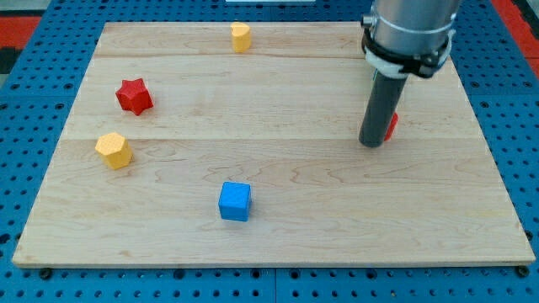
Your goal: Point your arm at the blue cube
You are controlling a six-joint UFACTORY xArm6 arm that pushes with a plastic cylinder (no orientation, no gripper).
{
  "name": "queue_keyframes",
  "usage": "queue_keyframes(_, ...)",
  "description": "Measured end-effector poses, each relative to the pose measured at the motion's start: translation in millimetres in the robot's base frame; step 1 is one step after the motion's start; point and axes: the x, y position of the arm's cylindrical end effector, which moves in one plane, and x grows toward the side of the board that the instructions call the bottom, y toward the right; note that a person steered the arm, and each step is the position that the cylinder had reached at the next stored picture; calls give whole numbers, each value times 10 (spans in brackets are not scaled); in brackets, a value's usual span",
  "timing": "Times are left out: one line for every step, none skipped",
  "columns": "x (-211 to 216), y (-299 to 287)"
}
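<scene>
The blue cube [235, 201] sits on the wooden board [278, 227] toward the view's bottom, left of centre. My tip [371, 143] rests on the board at the view's right, far to the right of and above the blue cube. A red block [391, 126] is mostly hidden just behind the rod; its shape cannot be made out.
A red star-shaped block [134, 96] lies at the view's left. A yellow block [114, 150] lies below it. Another yellow block [241, 37] sits near the board's top edge. A blue pegboard [25, 168] surrounds the board.
</scene>
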Motion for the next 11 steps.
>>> queue_keyframes(-224,65)
queue_keyframes(-240,148)
queue_keyframes(-253,-32)
queue_keyframes(-58,-336)
queue_keyframes(419,-479)
queue_keyframes(800,-544)
queue_keyframes(1169,-683)
queue_keyframes(1306,-835)
queue_keyframes(1306,-1030)
queue_keyframes(1310,-1298)
queue_keyframes(1371,-1362)
